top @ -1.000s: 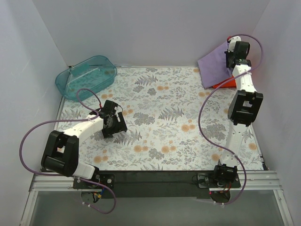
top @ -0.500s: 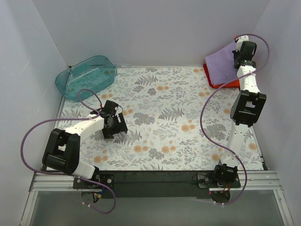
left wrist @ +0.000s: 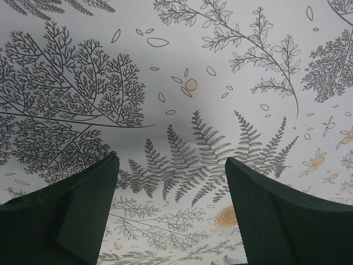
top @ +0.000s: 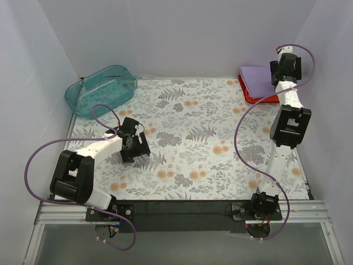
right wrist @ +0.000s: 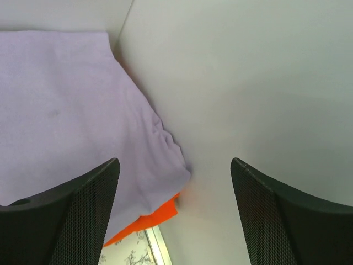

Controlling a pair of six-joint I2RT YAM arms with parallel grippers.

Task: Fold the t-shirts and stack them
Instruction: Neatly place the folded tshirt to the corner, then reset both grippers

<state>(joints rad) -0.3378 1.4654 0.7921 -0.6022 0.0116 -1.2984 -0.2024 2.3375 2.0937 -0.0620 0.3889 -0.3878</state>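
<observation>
Since the lavender shirt (top: 257,77) lies folded atop the orange-red shirt (top: 255,99) at the far right corner of the bench (top: 187,138), stacking appears finished. Above it the right tool (right wrist: 174,165) hangs wide open and empty; the left tool (left wrist: 171,163) likewise. Next, presumably: a clean retreat.

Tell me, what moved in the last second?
The right gripper moved the purple shirt sideways over the orange shirt in the far right corner, then let go. Its fingers are open with nothing between them. The left gripper, open over the patterned table, and the teal tub stayed put.
</observation>
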